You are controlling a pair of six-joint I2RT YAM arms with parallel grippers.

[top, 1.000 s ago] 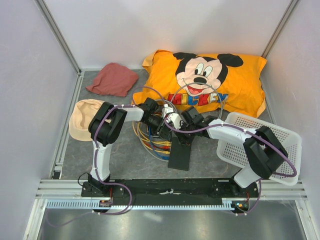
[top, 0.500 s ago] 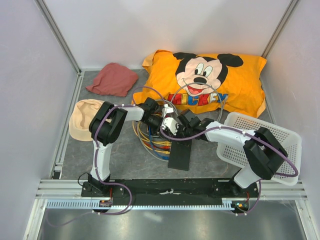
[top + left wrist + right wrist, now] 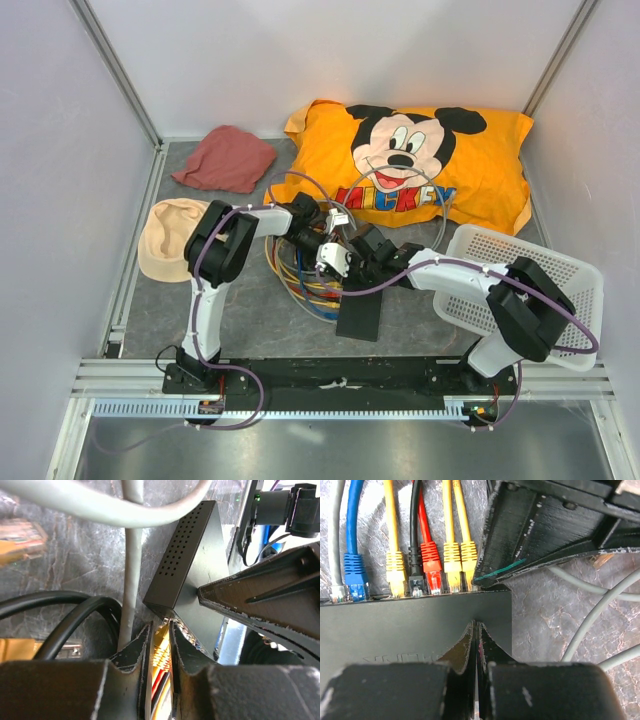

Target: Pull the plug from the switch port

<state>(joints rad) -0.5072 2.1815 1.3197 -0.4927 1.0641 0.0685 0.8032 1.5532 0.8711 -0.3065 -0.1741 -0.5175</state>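
Observation:
The switch (image 3: pixel 360 316) is a flat black box lying on the grey mat. Several plugs sit in a row along its port edge (image 3: pixel 410 594): blue, yellow, black, red and two more yellow. My left gripper (image 3: pixel 160 626) is shut on the end yellow plug (image 3: pixel 163 641), whose tip sits at the switch's corner (image 3: pixel 167 611). In the right wrist view the left fingers (image 3: pixel 535 530) cover that plug's (image 3: pixel 468 560) right side. My right gripper (image 3: pixel 476 626) is shut, with nothing between its fingers and its tips resting on the switch's top (image 3: pixel 395 625).
A bundle of coloured cables (image 3: pixel 298 275) loops left of the switch, and grey cables (image 3: pixel 131 555) trail around it. An orange Mickey pillow (image 3: pixel 420 160) lies behind, a white mesh basket (image 3: pixel 560 275) at the right. A red cloth (image 3: pixel 226 158) and a beige item (image 3: pixel 165 235) lie at the left.
Both grippers have shifted slightly, and the switch has stayed in place. The right fingers have stayed shut.

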